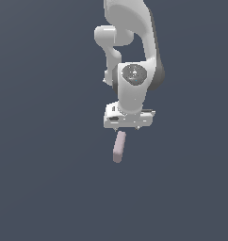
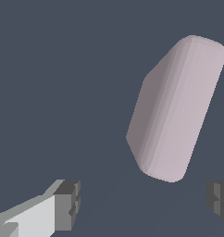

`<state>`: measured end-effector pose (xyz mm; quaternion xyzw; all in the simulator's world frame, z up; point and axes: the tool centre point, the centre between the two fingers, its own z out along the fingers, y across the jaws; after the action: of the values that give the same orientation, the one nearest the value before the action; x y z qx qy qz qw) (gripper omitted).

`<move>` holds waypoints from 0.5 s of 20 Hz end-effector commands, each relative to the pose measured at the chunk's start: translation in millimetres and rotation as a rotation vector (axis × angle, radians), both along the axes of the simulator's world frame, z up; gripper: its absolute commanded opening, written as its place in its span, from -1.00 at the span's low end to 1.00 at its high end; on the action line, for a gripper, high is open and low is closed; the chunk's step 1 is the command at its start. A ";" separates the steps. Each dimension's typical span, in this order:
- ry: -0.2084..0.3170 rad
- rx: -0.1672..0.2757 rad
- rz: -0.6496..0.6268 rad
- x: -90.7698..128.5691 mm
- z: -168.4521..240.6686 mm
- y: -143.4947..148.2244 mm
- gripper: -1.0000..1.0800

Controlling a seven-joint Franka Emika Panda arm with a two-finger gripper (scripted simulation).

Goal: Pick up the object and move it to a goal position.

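In the exterior view, I saw one white arm (image 1: pixel 134 61) cut off at the upper edge, its gripper (image 1: pixel 129 128) fingers barely discernible under the hand. One mauve bar (image 1: pixel 119 146) lay just below it. In the wrist view, two grey fingertips (image 2: pixel 67 203) stood well apart, the far one cropped; the bar (image 2: pixel 176 109) lay beyond them, unheld.

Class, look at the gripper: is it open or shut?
Open. In the wrist view the gripper's two fingertips stand wide apart, with the bar outside the gap, ungripped.
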<state>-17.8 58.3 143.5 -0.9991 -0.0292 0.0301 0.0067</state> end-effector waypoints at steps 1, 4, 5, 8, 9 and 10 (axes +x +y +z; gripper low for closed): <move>-0.001 0.000 -0.004 0.7 0.0 -0.6 0.92; -0.004 -0.002 -0.023 4.2 0.1 -2.4 0.92; -0.006 -0.002 -0.033 6.1 0.2 -3.4 0.92; -0.014 -0.005 -0.073 13.3 0.5 -7.7 0.92; -0.017 -0.006 -0.090 16.3 0.6 -9.4 0.92; -0.021 -0.007 -0.108 19.5 0.8 -11.3 0.92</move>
<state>-2.6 49.7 144.2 -0.9997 0.0124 0.0219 0.0048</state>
